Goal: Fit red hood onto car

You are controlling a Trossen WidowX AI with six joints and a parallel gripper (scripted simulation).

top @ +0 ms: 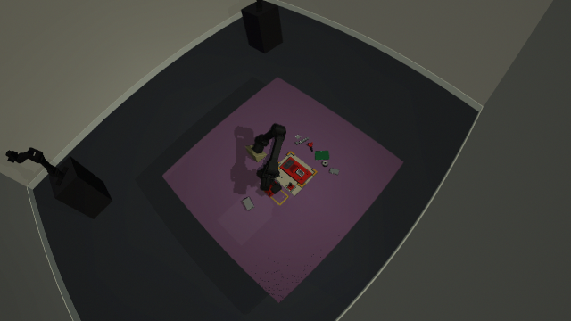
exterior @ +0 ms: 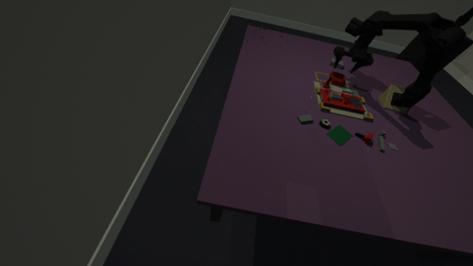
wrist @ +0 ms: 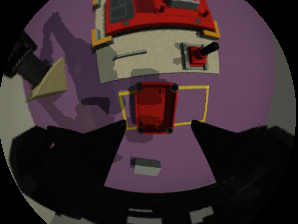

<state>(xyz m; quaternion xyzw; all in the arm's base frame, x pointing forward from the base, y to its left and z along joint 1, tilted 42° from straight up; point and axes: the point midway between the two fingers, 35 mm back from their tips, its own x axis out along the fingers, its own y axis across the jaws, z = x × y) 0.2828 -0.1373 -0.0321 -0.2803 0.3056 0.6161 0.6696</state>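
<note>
The red hood (wrist: 154, 108) (exterior: 336, 78) lies flat on the table inside a yellow outlined rectangle (wrist: 205, 104) (exterior: 318, 74), just beside the jig. In the top view the arm hides most of it. The red car chassis (wrist: 156, 8) (exterior: 341, 100) (top: 295, 169) sits in the cream jig (wrist: 143, 52) (exterior: 345, 112) with the grey engine block on its deck. My gripper (wrist: 158, 123) (exterior: 344, 67) (top: 272, 188) is open and empty. It hangs straight above the hood, with one finger on each side and clear of it.
A small red part with a black handle (wrist: 200, 55) lies on the jig. A grey block (wrist: 145, 164) (exterior: 338, 65) (top: 248, 203) lies beyond the hood. A green square (exterior: 339, 135), a ring (exterior: 325, 123), another grey block (exterior: 305, 118), a red tool (exterior: 367, 138) and grey pieces (exterior: 381, 141) lie past the chassis. The arm's tan base (exterior: 392, 97) stands beside the jig.
</note>
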